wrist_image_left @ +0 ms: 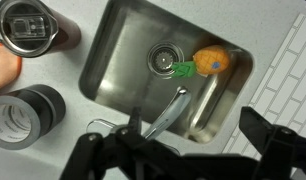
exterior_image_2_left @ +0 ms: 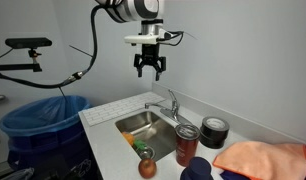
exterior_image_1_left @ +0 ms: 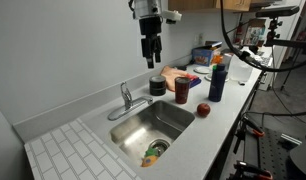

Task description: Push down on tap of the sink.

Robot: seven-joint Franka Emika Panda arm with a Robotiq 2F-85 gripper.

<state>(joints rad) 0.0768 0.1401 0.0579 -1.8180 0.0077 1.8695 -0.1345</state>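
The chrome tap (exterior_image_1_left: 126,97) stands at the back edge of the steel sink (exterior_image_1_left: 165,118), its slim spout reaching over the basin. It shows in both exterior views (exterior_image_2_left: 173,103) and low in the wrist view (wrist_image_left: 169,110). My gripper (exterior_image_1_left: 151,62) hangs well above the tap, open and empty, also seen in an exterior view (exterior_image_2_left: 148,72). In the wrist view its dark fingers (wrist_image_left: 183,150) frame the bottom, with the sink (wrist_image_left: 123,55) and its round drain (wrist_image_left: 165,58) below.
An orange toy pineapple (wrist_image_left: 213,62) lies in the basin. A red can (exterior_image_1_left: 182,90), a dark tape roll (exterior_image_1_left: 158,86), an orange cloth (exterior_image_2_left: 263,158), a blue bottle (exterior_image_1_left: 217,80) and a red apple (exterior_image_1_left: 203,110) stand beside the sink. The white brick-patterned panel (exterior_image_1_left: 68,150) is opposite.
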